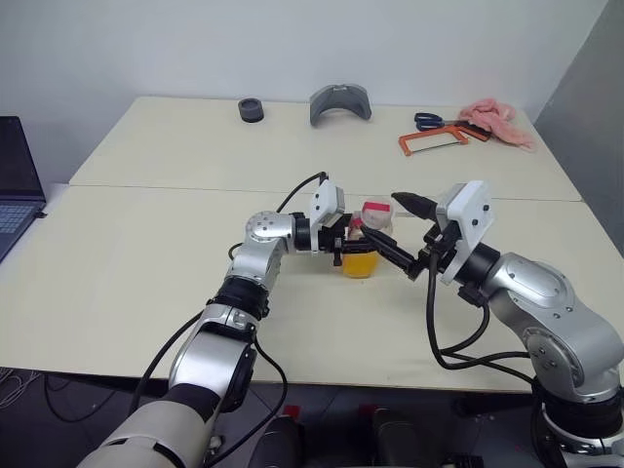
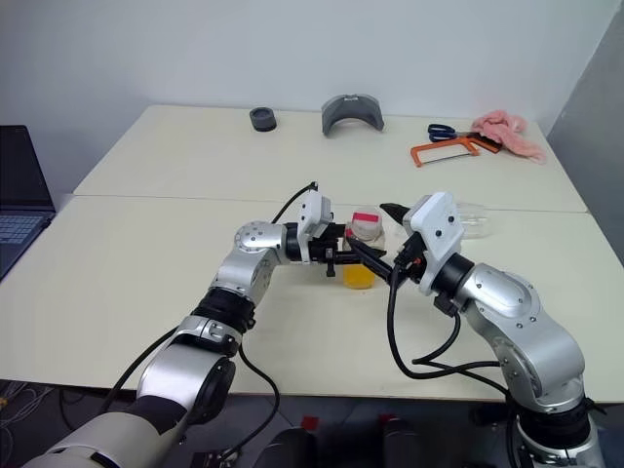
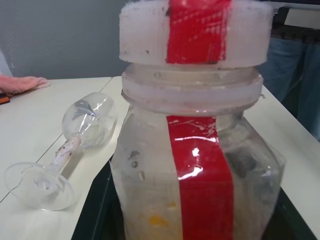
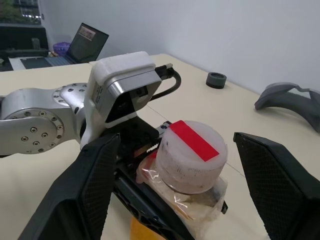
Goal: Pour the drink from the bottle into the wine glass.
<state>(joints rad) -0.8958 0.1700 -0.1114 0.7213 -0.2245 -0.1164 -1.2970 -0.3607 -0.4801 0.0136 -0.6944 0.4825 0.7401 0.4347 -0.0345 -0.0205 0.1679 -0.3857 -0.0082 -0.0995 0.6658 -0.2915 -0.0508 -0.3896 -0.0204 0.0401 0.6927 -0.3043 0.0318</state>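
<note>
left gripper [image 1: 343, 246]: pinching the bottle [image 1: 369, 239] upright
right gripper [image 4: 172, 187]: spread, fingers flanking the bottle's cap
wine glass [image 3: 62, 151]: lying tipped over beyond the bottle

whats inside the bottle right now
Orange drink fills the lower part of the bottle; the upper part looks empty. The cap is on. The left gripper covers part of its middle.
</note>
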